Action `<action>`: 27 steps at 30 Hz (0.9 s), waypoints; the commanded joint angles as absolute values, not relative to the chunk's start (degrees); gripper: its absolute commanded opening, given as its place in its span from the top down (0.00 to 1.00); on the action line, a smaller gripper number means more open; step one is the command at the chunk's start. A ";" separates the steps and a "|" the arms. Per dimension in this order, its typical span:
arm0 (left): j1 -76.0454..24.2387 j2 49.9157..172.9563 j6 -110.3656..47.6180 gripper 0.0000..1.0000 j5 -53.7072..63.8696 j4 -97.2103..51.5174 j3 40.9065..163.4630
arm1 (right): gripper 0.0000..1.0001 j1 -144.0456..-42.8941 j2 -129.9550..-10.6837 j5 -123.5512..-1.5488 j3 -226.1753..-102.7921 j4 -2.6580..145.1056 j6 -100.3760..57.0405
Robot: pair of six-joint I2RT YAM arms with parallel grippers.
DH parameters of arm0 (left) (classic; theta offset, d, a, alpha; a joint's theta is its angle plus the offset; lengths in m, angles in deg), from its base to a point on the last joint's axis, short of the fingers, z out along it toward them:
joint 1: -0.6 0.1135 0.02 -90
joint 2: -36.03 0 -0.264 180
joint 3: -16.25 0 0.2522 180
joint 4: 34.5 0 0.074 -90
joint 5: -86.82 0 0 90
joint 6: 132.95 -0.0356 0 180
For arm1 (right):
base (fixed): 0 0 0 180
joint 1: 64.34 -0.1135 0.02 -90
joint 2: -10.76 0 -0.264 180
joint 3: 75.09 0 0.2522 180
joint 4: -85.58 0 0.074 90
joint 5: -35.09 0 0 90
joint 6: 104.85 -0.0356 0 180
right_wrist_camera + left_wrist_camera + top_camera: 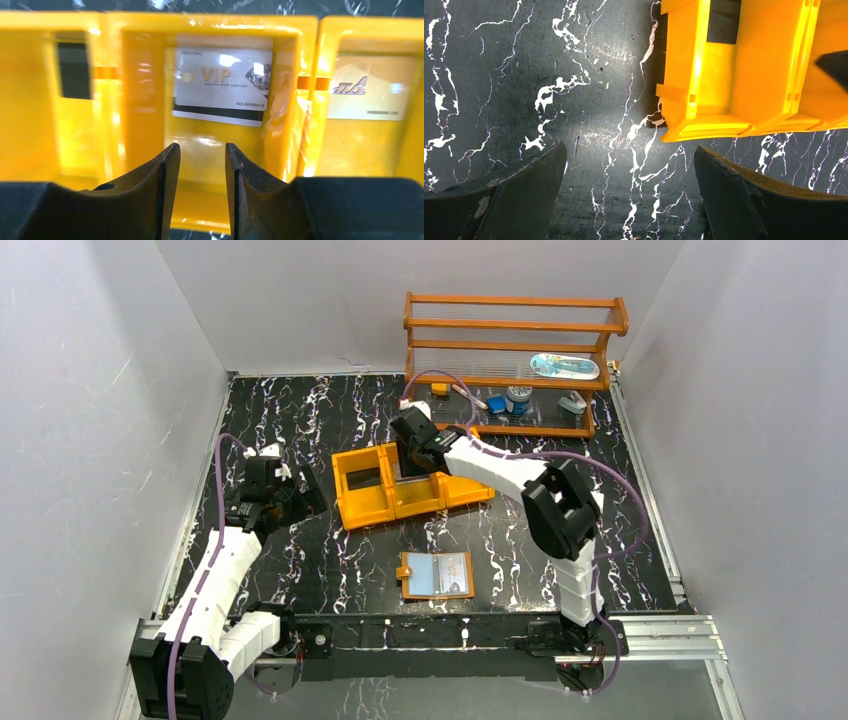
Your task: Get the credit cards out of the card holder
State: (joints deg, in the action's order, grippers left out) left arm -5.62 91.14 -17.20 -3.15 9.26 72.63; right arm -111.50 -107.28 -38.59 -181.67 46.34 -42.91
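The orange-tan card holder (436, 574) lies open on the table near the front, pale blue pockets up. A whitish-grey VIP card with a dark stripe (220, 85) lies in the middle compartment of the orange tray (310, 60). A tan card (371, 87) lies in the right compartment and a dark card (74, 70) in the left. My right gripper (202, 152) is slightly open and empty, just above the middle compartment (418, 455). My left gripper (630, 170) is open and empty over bare table left of the tray (283, 495).
The orange three-compartment tray (360, 510) sits mid-table; its corner shows in the left wrist view (704, 125). A wooden shelf rack (515, 325) with small items stands at the back right. White walls enclose the black marble table.
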 commanded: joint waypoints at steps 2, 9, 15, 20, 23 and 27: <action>-5.38 90.96 -17.82 0.02 -2.63 9.39 72.47 | 0.51 -111.80 -95.99 -40.03 -179.59 48.90 -42.56; -5.38 90.91 -17.73 0.02 -2.70 9.66 72.57 | 0.29 -111.76 -83.84 -34.86 -169.46 49.33 -48.62; -5.38 89.91 -17.00 0.02 -2.78 9.60 72.46 | 0.02 -111.67 -68.98 -31.29 -149.73 57.14 -58.63; -5.38 89.32 -16.71 0.01 -0.10 8.93 72.35 | 0.02 -109.29 -60.65 -41.10 -139.10 60.92 -63.27; -5.38 88.19 -15.12 0.02 3.78 10.03 72.68 | 0.02 -109.28 -57.39 -46.68 -134.99 60.15 -67.45; -5.38 86.84 -10.75 0.04 13.74 11.25 72.85 | 0.13 -109.90 -53.57 -52.77 -127.40 59.98 -75.63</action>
